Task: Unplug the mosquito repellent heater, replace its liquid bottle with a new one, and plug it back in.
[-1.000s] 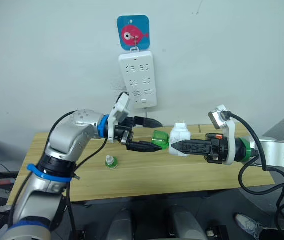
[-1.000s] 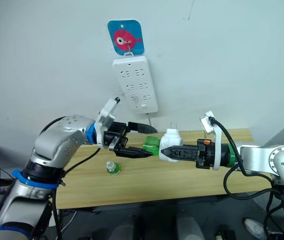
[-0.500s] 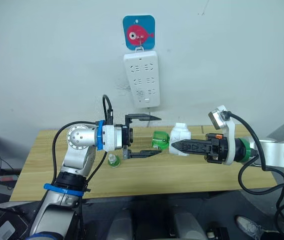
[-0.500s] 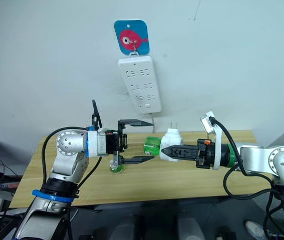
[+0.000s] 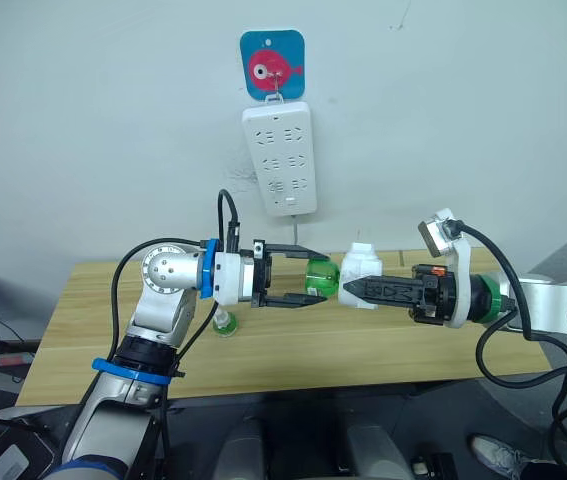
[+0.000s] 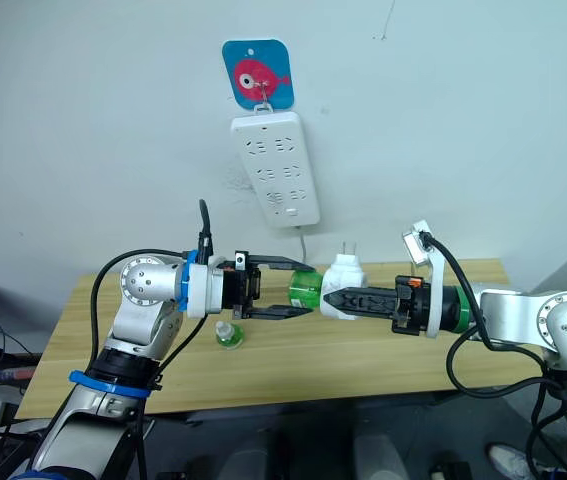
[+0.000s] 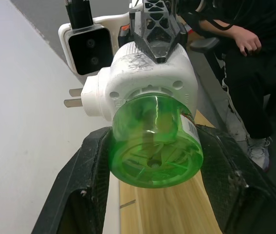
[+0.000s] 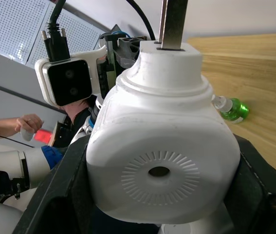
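Mosquito repellent heater [image 5: 361, 276], a small white rounded plug-in unit, is held in mid-air above a wooden table [image 5: 383, 345], well below the white power strip [image 5: 280, 157] that hangs on the wall under a blue tag with a pink fish [image 5: 272, 65]. The right gripper [image 5: 355, 290] clasps the heater from the right, its two black fingers pressed against the white body, with the two metal prongs pointing up and back toward the wall. A bright green bottle [image 5: 319, 277] is still attached to the heater and sticks out sideways toward the robot's left.

The left gripper [image 5: 313, 274] reaches in from the other side, its two black fingers [image 7: 86, 180] set one on each flank of the green bottle. From the left wrist camera the round green base [image 7: 153, 146] sits right between the finger pads, very close to both; whether they are actually pressing on it I cannot tell.

A second small bottle [image 5: 223, 322], pale green with a white top, stands on the table just below the left arm's wrist, apart from both grippers.

In the left wrist view a person in dark clothes [image 7: 245, 53] sits beyond the table, one hand [image 7: 249, 41] resting near a chair arm
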`<action>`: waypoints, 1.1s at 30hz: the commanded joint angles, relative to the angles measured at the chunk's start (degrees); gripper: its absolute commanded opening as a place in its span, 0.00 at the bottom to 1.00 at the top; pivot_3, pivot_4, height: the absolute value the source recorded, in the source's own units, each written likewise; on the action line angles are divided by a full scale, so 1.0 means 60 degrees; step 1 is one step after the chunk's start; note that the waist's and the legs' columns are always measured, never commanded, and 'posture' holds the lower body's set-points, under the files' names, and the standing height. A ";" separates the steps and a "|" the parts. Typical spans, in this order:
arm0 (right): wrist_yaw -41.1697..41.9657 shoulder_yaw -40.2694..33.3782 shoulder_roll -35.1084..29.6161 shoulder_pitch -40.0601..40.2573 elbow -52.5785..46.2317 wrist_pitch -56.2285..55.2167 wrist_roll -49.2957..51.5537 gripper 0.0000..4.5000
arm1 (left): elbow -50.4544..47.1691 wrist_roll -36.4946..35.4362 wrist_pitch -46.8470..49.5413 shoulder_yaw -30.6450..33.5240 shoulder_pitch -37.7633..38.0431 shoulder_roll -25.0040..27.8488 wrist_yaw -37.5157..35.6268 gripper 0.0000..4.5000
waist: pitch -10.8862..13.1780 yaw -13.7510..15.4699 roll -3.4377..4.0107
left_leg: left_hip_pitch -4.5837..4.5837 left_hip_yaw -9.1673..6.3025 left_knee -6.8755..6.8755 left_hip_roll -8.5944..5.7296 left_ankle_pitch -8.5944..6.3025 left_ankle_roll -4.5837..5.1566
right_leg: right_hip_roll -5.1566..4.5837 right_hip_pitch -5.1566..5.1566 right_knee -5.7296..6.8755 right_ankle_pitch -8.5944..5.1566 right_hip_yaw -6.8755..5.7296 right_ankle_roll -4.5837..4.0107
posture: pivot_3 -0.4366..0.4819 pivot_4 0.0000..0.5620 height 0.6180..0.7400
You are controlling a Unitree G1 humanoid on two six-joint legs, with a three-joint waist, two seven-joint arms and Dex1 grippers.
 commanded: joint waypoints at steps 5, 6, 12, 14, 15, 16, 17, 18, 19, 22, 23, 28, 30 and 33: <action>0.0554 -0.0088 -0.0046 -0.0119 -0.0491 0.0255 -0.0034 0.68 | -0.0815 -0.2680 1.0118 -0.0745 -0.1698 0.1664 0.0128 0.50 | 0.0000 -0.0013 0.0000 | -0.0003 -0.0016 0.0002 0.0002 0.0000 0.0000 | 0.0015 0.0000 0.0004 -0.0002 -0.0009 0.0004 | 0.30 0.30 1.00; 0.0595 -0.0076 -0.0051 -0.0119 -0.0508 0.0285 -0.0061 0.68 | -0.0824 -0.2978 1.0919 -0.0886 -0.1913 0.1902 -0.0243 0.50 | 0.0001 -0.0025 0.0001 | -0.0003 -0.0019 0.0002 0.0003 0.0000 0.0000 | 0.0023 0.0000 0.0003 -0.0003 -0.0012 0.0006 | 0.29 0.30 1.00; 0.0762 -0.0048 -0.0062 -0.0103 -0.0582 0.0343 -0.0211 0.68 | -0.0517 -0.3205 1.1661 -0.0886 -0.2769 0.1793 -0.1157 0.50 | 0.0003 -0.0023 0.0004 | -0.0003 -0.0013 -0.0004 0.0017 0.0000 0.0000 | 0.0076 -0.0008 -0.0002 -0.0005 -0.0002 0.0003 | 0.29 0.30 1.00; 0.0761 -0.0054 -0.0051 -0.0077 -0.0605 0.0311 -0.0225 0.68 | -0.0346 -0.2830 1.0941 -0.0623 -0.2727 0.1471 -0.0743 0.50 | 0.0002 -0.0010 0.0004 | -0.0002 -0.0012 -0.0004 0.0019 0.0000 0.0000 | 0.0075 -0.0008 0.0000 -0.0005 0.0001 0.0002 | 0.29 0.30 1.00; 0.0736 -0.0060 -0.0041 -0.0055 -0.0613 0.0280 -0.0213 0.68 | -0.0322 -0.2323 1.0102 -0.0741 -0.2597 0.1476 -0.0830 0.58 | 0.0002 -0.0005 0.0004 | -0.0002 -0.0011 -0.0003 0.0018 0.0000 0.0000 | 0.0071 -0.0008 0.0000 -0.0004 0.0003 0.0001 | 0.29 0.30 1.00; 0.0697 -0.0067 -0.0031 -0.0030 -0.0611 0.0243 -0.0182 0.68 | -0.0319 -0.1773 0.9156 -0.0896 -0.2438 0.1525 -0.0965 0.67 | 0.0002 0.0000 0.0004 | -0.0003 -0.0011 -0.0001 0.0018 0.0000 -0.0001 | 0.0065 -0.0008 -0.0001 -0.0004 0.0004 0.0001 | 0.29 0.30 1.00; 0.0613 -0.0092 -0.0007 -0.0001 -0.0586 0.0166 -0.0092 0.68 | -0.0372 -0.1412 0.8392 -0.0962 -0.2215 0.1565 -0.1114 0.73 | 0.0002 0.0006 0.0004 | -0.0003 -0.0008 -0.0002 0.0018 0.0000 -0.0001 | 0.0047 -0.0008 -0.0003 -0.0004 0.0006 0.0001 | 0.29 0.30 1.00; 0.0491 -0.0117 0.0024 0.0017 -0.0528 0.0071 0.0056 0.68 | -0.0409 -0.1181 0.7906 -0.0975 -0.2022 0.1582 -0.1152 0.80 | 0.0002 0.0002 0.0004 | -0.0003 -0.0004 -0.0003 0.0017 0.0000 -0.0001 | 0.0036 -0.0008 -0.0003 -0.0003 0.0010 0.0000 | 0.29 0.30 1.00; 0.0418 -0.0146 0.0046 0.0009 -0.0481 0.0012 0.0146 0.68 | -0.0386 -0.0954 0.7250 -0.0889 -0.1805 0.1510 -0.1077 0.87 | 0.0002 -0.0008 0.0004 | -0.0001 0.0000 -0.0004 0.0017 0.0000 -0.0001 | 0.0034 -0.0008 -0.0005 -0.0003 0.0014 -0.0001 | 0.29 0.30 1.00; 0.0275 -0.0198 0.0079 -0.0022 -0.0373 -0.0087 0.0349 0.68 | -0.0157 -0.0440 0.5197 -0.0468 -0.1275 0.1050 -0.0657 1.00 | 0.0002 0.0007 0.0004 | -0.0001 0.0002 -0.0005 0.0021 0.0000 -0.0001 | 0.0027 -0.0011 -0.0003 -0.0002 0.0019 -0.0002 | 0.29 0.30 1.00; 0.0240 -0.0200 0.0072 -0.0030 -0.0357 -0.0100 0.0394 0.68 | -0.0079 -0.0317 0.4648 -0.0329 -0.1124 0.0883 -0.0455 1.00 | 0.0002 0.0016 0.0004 | -0.0002 0.0002 -0.0003 0.0018 0.0000 -0.0001 | 0.0022 -0.0010 -0.0002 -0.0002 0.0016 -0.0003 | 0.28 0.30 1.00; 0.0289 -0.0166 0.0031 -0.0095 -0.0321 -0.0013 0.0278 0.68 | 0.0311 0.0130 0.0919 0.0229 -0.0180 0.0092 -0.0202 1.00 | 0.0002 0.0035 0.0004 | -0.0002 0.0011 0.0000 0.0007 0.0000 0.0000 | 0.0004 -0.0008 -0.0003 -0.0001 0.0018 -0.0003 | 0.29 0.30 1.00; 0.0298 -0.0148 0.0037 -0.0110 -0.0331 0.0002 0.0243 0.68 | 0.0524 0.0161 -0.0242 0.0475 -0.0138 -0.0265 -0.0016 1.00 | 0.0002 0.0070 0.0004 | -0.0005 0.0007 0.0003 0.0003 0.0000 0.0000 | -0.0003 -0.0007 -0.0003 -0.0001 0.0011 -0.0003 | 0.29 0.30 1.00; 0.0311 -0.0148 0.0023 -0.0124 -0.0324 0.0025 0.0223 0.68 | 0.0702 0.0147 -0.1151 0.0655 -0.0106 -0.0505 0.0176 1.00 | 0.0002 0.0058 0.0004 | -0.0004 0.0011 0.0005 0.0000 0.0000 0.0000 | -0.0006 -0.0003 -0.0001 0.0000 0.0013 -0.0002 | 0.29 0.31 1.00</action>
